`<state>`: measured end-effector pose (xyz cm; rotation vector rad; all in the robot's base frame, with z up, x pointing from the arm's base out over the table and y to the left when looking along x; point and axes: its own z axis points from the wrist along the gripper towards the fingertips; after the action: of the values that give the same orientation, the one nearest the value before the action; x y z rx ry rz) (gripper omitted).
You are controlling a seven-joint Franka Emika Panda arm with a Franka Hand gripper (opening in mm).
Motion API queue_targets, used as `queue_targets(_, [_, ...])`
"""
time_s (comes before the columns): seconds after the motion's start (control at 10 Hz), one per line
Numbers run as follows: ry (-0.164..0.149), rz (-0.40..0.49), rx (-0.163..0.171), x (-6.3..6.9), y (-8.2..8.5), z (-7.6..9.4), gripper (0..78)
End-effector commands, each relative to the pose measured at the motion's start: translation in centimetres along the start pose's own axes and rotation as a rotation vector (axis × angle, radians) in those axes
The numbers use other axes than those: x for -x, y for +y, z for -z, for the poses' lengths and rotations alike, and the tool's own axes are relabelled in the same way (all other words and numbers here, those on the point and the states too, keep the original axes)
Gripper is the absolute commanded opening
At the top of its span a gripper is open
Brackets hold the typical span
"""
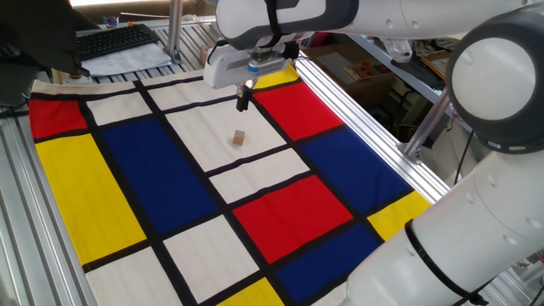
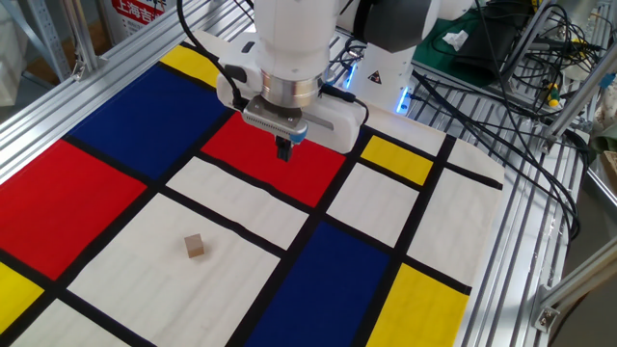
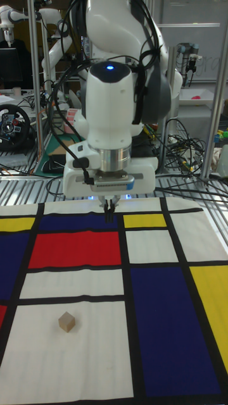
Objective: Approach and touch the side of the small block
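Your gripper [image 2: 284, 151] fingers pressed together, empty, raised over the red panel [image 2: 273, 154], well apart from the small block [image 2: 196, 247].

Closed fingers [image 3: 109, 215] well above small block [image 3: 67, 323]

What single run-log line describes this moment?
phase: approach | gripper: shut, above red panel, no contact | small light-brown wooden cube: on white panel, untouched
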<state>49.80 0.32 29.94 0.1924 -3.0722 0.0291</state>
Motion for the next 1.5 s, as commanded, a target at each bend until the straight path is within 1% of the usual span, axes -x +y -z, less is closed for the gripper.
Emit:
queue_targets(0.1, [-0.033, -0.060, -0.005, 0.1, -0.3, 0.0, 0.0])
queue_targets(0.3, [-0.031, -0.059, -0.016, 0.3, -0.8, -0.3, 0.0])
queue_targets(0.5, [-0.029, -0.057, -0.020, 0.7, -1.2, -1.2, 0.0])
queue_targets(0.6, [-0.025, -0.061, -0.031, 0.9, -1.3, -1.8, 0.0])
queue_targets(0.7, [-0.018, -0.049, -0.031, 1.2, -1.6, -2.8, 0.0])
queue_targets(0.8, [-0.017, -0.040, -0.020, 1.5, -1.6, -3.8, 0.0])
queue_targets(0.9, [-0.004, -0.043, -0.022, 1.8, -1.5, -4.8, 0.0])
queue_targets(1.0, [0.001, -0.040, -0.021, 2.0, -1.3, -5.8, 0.0])
queue_targets(1.1, [0.006, -0.037, -0.020, 2.1, -1.2, -6.3, 0.0])
queue_targets(1.2, [0.007, -0.033, -0.019, 2.3, -1.1, -7.5, 0.0])
queue_targets(1.3, [0.007, -0.033, -0.019, 2.3, -1.1, -7.5, 0.0])
queue_targets(1.4, [0.001, -0.030, -0.027, 2.5, -1.0, -9.0, 0.0])
queue_targets(1.5, [-0.002, 0.006, -0.027, 2.5, -1.2, -9.8, 0.0])
